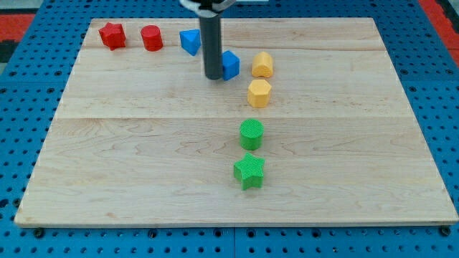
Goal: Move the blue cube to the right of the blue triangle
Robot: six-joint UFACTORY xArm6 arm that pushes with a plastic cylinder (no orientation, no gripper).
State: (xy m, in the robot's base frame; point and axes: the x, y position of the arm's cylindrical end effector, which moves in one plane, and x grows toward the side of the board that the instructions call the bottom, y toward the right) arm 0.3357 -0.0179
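Note:
The blue cube (230, 64) sits near the view's top centre on the wooden board (143, 158). The blue triangle (189, 41) lies up and to the left of it, close to the board's top edge. My tip (214, 76) stands right against the cube's left side, below and to the right of the triangle. The rod hides part of the cube's left face.
A red star (112, 34) and a red cylinder (151, 38) lie left of the triangle. Two yellow blocks (262, 64) (259, 93) sit right of the cube. A green cylinder (252, 134) and a green star (249, 171) lie lower down.

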